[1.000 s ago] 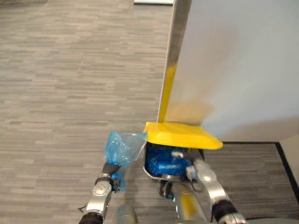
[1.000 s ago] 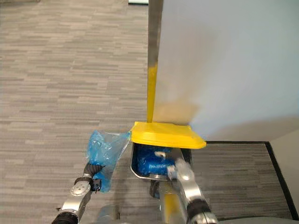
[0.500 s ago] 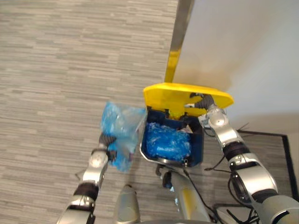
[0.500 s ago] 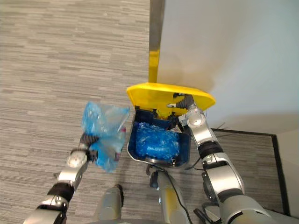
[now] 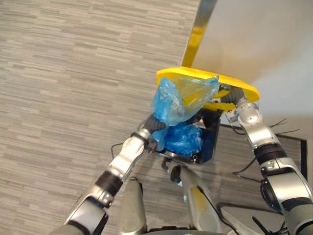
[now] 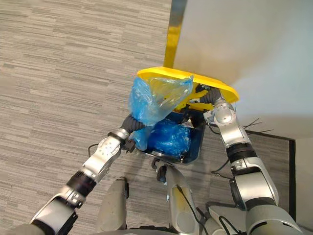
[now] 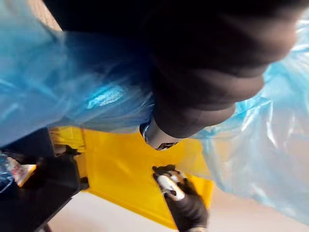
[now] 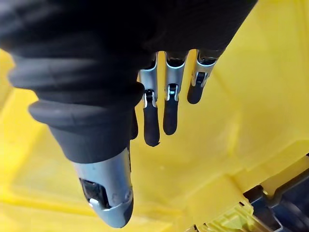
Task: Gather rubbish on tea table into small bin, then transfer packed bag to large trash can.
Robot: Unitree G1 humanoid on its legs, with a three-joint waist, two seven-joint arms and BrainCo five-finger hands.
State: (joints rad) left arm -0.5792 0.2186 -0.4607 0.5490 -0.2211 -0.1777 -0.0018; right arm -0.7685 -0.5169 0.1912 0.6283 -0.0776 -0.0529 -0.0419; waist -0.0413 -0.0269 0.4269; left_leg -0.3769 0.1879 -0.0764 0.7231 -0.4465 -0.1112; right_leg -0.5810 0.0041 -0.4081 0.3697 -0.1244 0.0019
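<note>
The left hand carries the blue rubbish bag high over the open mouth of the large trash can. The bag stands up from the hand, in front of the raised yellow lid. Plastic wraps round the hand in its wrist view, so it cannot be told how far the hand is closed. Below the bag, the blue liner fills the can's dark body.

The right hand reaches under the lid from the robot's right. Its fingers are straight and fully spread, lying flat against the lid's yellow underside and propping it up without curling round anything.

Half a second ago the bag hung to the left of the can, over the grey striped floor and level with the can's rim. Now it has swung across and up, above the opening. The right hand stays under the lid as before. A second ago the lid was already raised from the can.
</note>
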